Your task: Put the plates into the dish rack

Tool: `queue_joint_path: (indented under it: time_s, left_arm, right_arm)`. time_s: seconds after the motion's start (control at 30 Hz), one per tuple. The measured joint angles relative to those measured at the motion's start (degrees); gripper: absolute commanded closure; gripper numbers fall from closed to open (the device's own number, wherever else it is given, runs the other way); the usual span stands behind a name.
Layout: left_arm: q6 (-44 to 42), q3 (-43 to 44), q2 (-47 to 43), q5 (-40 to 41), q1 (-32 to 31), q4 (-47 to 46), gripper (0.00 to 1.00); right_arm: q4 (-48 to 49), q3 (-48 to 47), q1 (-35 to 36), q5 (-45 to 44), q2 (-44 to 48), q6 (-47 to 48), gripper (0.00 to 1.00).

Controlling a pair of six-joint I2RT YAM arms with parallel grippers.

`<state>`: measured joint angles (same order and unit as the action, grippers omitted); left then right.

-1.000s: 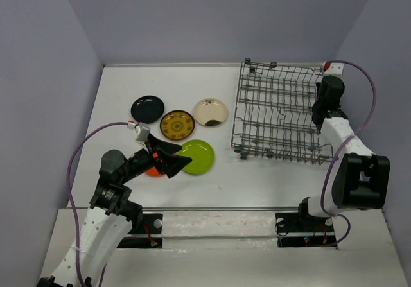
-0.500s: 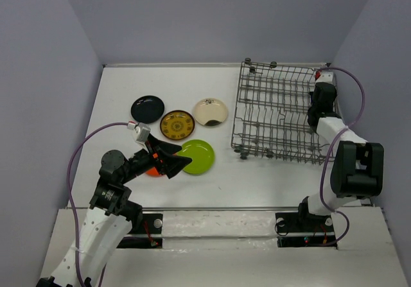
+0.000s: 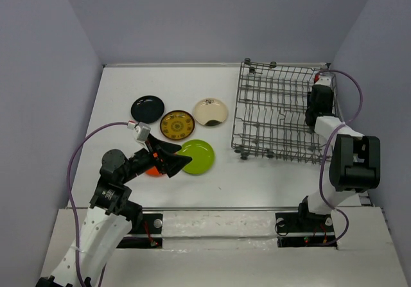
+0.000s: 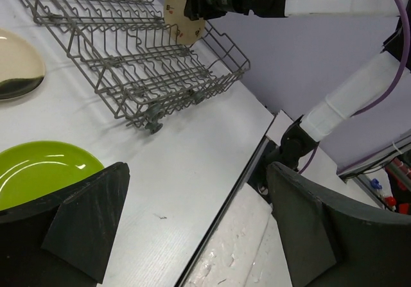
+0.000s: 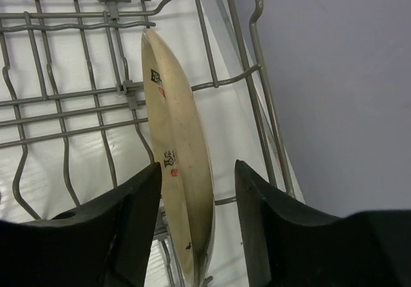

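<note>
The right jaws straddle a cream plate (image 5: 172, 126) standing on edge at the right end of the rack (image 3: 273, 107); whether clamped, I cannot tell. The left jaws gape wide over the green plate (image 4: 38, 171) on the bench (image 4: 192, 152).

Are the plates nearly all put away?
No. One beige round plate stands on edge in the grey wire dish rack, inside the open right pincer. The open left pincer holds nothing. Black plate, brown plate, cream plate, lime green plate and orange plate lie on the table.
</note>
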<state>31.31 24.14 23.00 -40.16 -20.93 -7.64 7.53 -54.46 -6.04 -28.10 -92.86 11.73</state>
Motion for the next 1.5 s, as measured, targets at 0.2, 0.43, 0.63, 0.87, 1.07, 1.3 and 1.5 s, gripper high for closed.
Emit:
queue_joint_path:
  time_s: [0.2, 0.43, 0.63, 0.87, 1.07, 1.3, 1.5]
  left_arm:
    - [0.0, 0.0, 1.3, 0.7, 0.2, 0.4, 0.01]
    - [0.0, 0.8, 3.9, 5.2, 1.7, 2.8, 0.01]
    - [0.2, 1.5, 7.3, 11.1, 6.2, 5.5, 0.01]
    - [5.7, 1.5, 11.9, 23.8, 9.1, 3.4, 0.01]
    - [12.8, 1.5, 22.8, 37.4, 10.6, -2.5, 0.04]
    - [21.5, 3.5, 40.7, 45.1, 19.3, -7.7, 0.12]
    - [24.4, 12.1, 56.2, 47.9, 23.2, -9.6, 0.14]
  right_arm:
    - [-1.7, -0.8, 0.0, -0.3, 0.3, -2.6, 0.16]
    - [-8.4, -9.8, 0.0, 0.4, 3.0, -9.1, 0.07]
    - [-14.1, -16.4, 0.2, 4.0, 8.6, -20.0, 0.06]
    - [-14.1, -10.8, 8.5, 13.7, 21.5, -32.1, 0.09]
    - [-9.1, 3.7, 23.1, 23.6, 30.7, -38.8, 0.11]
    - [-6.6, 15.6, 27.9, 30.4, 37.6, -41.6, 0.13]
    - [-4.4, 20.9, 28.6, 34.5, 45.1, -42.0, 0.13]
